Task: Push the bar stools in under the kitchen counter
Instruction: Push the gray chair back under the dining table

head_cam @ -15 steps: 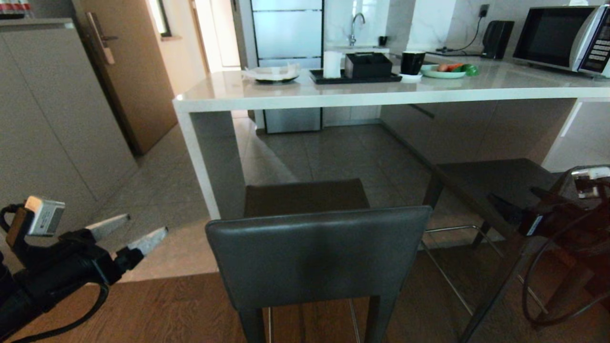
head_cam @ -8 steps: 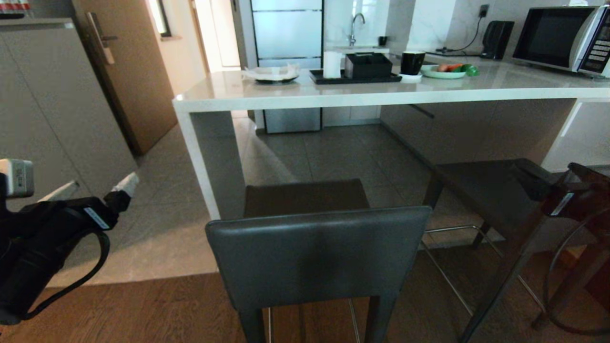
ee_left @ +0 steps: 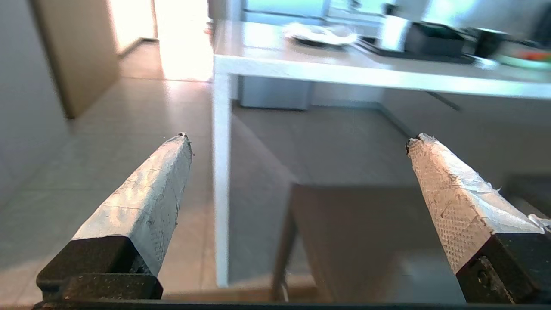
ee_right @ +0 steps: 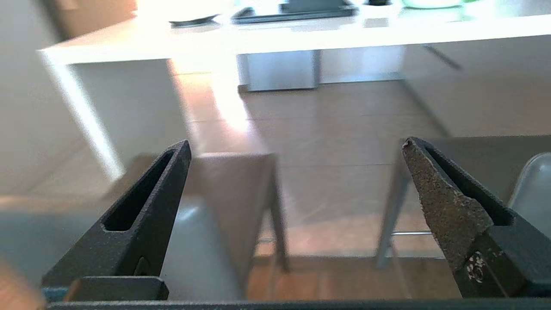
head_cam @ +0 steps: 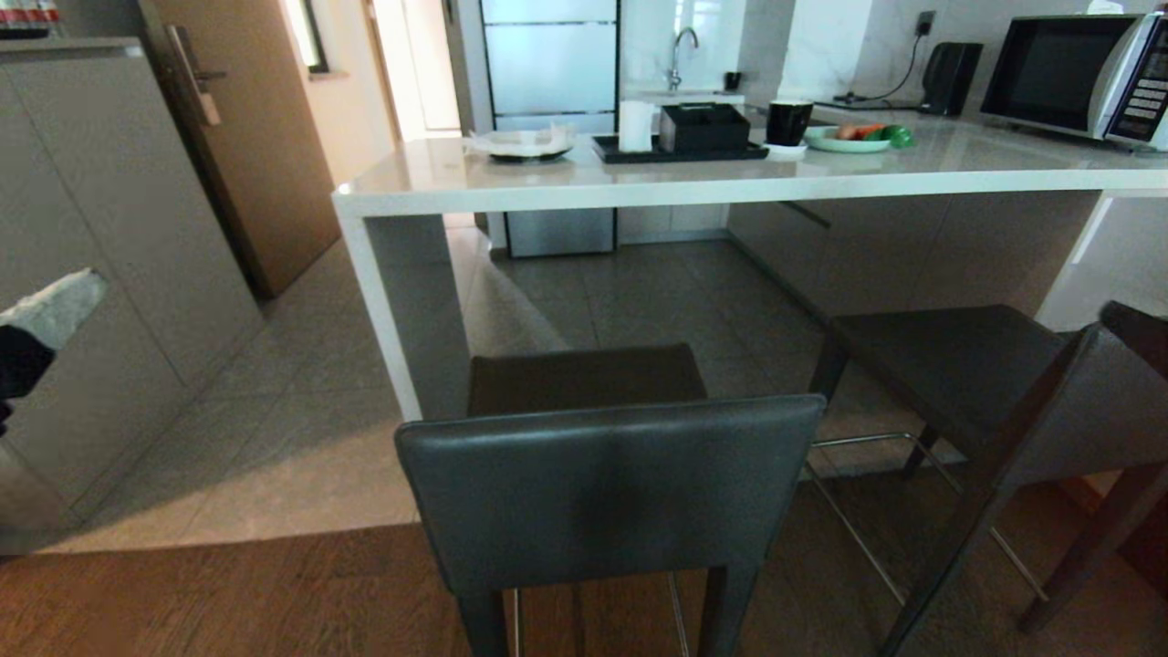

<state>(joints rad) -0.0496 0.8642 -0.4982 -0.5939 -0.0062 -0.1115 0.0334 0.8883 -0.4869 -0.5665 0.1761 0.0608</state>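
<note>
Two bar stools stand before the kitchen counter (head_cam: 730,178), backrests toward me. The left stool (head_cam: 610,488) is straight ahead, its seat (ee_left: 366,232) reaching to the counter's white side panel. The right stool (head_cam: 949,360) stands turned at an angle. My left gripper (ee_left: 299,137) hangs open and empty in the air, left of the left stool; only one pale fingertip (head_cam: 55,306) shows at the head view's left edge. My right gripper (ee_right: 296,143) is open and empty too, facing the gap between the left stool (ee_right: 232,181) and the right stool (ee_right: 486,146).
On the counter stand a plate (head_cam: 525,141), a black tray (head_cam: 680,146) with a paper roll and box, a black mug (head_cam: 789,119), a green dish (head_cam: 853,137) and a microwave (head_cam: 1077,73). Grey cabinets (head_cam: 109,255) line the left. Tiles meet wood flooring under the stools.
The left gripper has risen and drawn back to the head view's left edge. The right gripper has drawn back to that view's right edge. Stools and counter have not moved.
</note>
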